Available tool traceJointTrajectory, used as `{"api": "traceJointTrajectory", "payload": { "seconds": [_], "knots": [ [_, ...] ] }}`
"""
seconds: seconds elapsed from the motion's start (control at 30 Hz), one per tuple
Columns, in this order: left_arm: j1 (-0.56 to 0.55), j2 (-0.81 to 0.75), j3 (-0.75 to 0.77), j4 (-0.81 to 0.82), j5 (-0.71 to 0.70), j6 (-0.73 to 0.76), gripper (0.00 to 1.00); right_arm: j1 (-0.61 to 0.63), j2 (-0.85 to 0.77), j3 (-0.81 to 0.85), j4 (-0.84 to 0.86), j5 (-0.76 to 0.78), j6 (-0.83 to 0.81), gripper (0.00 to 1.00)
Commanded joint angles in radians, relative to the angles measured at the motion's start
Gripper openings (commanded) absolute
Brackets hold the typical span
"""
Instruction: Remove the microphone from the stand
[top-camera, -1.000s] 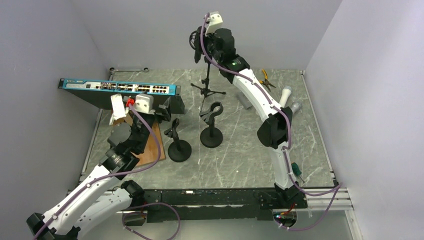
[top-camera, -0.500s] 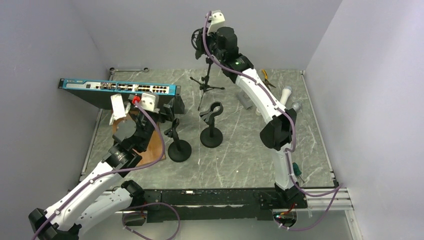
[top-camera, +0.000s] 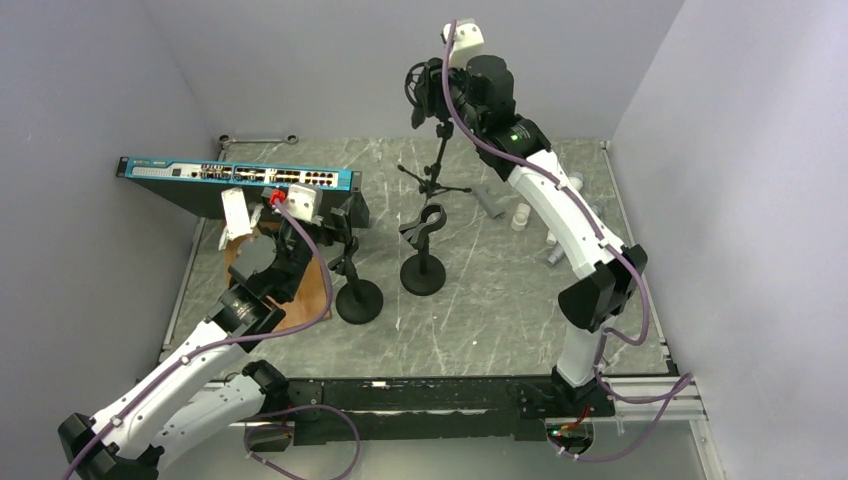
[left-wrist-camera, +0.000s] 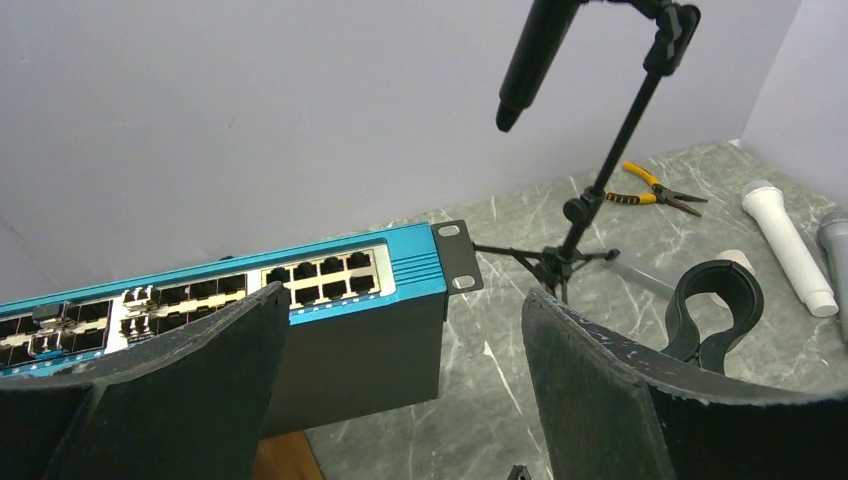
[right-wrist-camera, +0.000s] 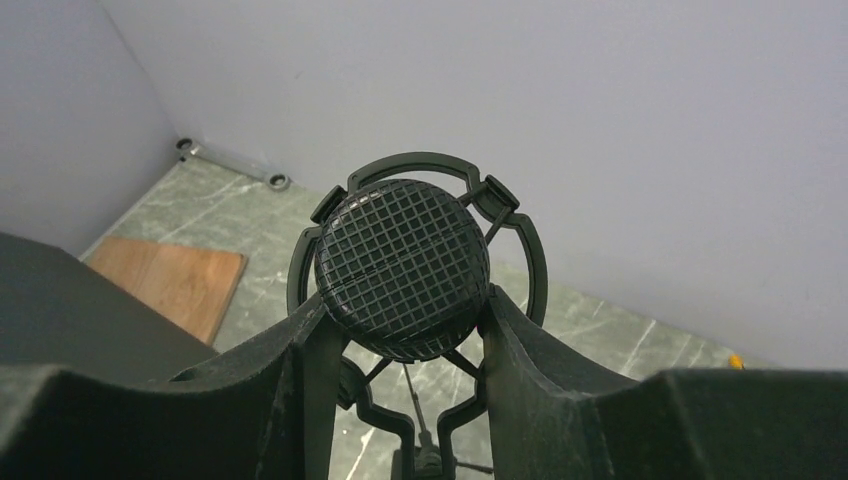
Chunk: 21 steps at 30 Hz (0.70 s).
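Note:
A black microphone (top-camera: 417, 86) with a mesh head (right-wrist-camera: 402, 268) sits in a ring-shaped shock mount on top of a thin black tripod stand (top-camera: 436, 165) at the back of the table. My right gripper (top-camera: 428, 88) is shut on the microphone head, one finger on each side (right-wrist-camera: 300, 345). In the left wrist view the microphone (left-wrist-camera: 530, 60) hangs tilted from the stand (left-wrist-camera: 600, 180). My left gripper (top-camera: 338, 226) is open and empty (left-wrist-camera: 405, 330), near the switch's right end and apart from the tripod.
A blue network switch (top-camera: 240, 178) stands at the left. Two black round-base clip stands (top-camera: 358, 296) (top-camera: 423, 270) are mid-table. A wooden board (top-camera: 303, 300) lies under the left arm. White microphones (left-wrist-camera: 790, 245) and yellow pliers (left-wrist-camera: 655, 188) lie at the right back.
My right arm has swung right with the microphone held, and the tripod stand has shifted right with it. My left gripper has moved a little forward and right.

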<state>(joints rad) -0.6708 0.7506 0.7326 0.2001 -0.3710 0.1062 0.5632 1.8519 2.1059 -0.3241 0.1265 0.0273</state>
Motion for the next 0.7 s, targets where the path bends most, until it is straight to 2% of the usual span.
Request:
{"api": "traceJointTrajectory", "payload": {
  "seconds": [0.0,0.27,0.33,0.47,0.67],
  "knots": [
    [0.005,0.007,0.046,0.020,0.018,-0.026,0.89,-0.011,-0.033,-0.078,0.113,0.011,0.023,0.15],
    [0.004,0.013,0.048,0.017,0.021,-0.030,0.89,-0.017,0.020,-0.103,0.129,0.028,0.019,0.23],
    [0.005,0.012,0.048,0.018,0.021,-0.028,0.89,-0.021,0.035,-0.093,0.135,0.029,0.021,0.21],
    [0.005,0.011,0.048,0.019,0.021,-0.028,0.89,-0.026,0.075,-0.028,0.138,0.022,0.037,0.17],
    [0.004,0.011,0.050,0.016,0.016,-0.024,0.89,-0.027,0.188,0.135,0.072,0.133,0.082,0.24]
  ]
}}
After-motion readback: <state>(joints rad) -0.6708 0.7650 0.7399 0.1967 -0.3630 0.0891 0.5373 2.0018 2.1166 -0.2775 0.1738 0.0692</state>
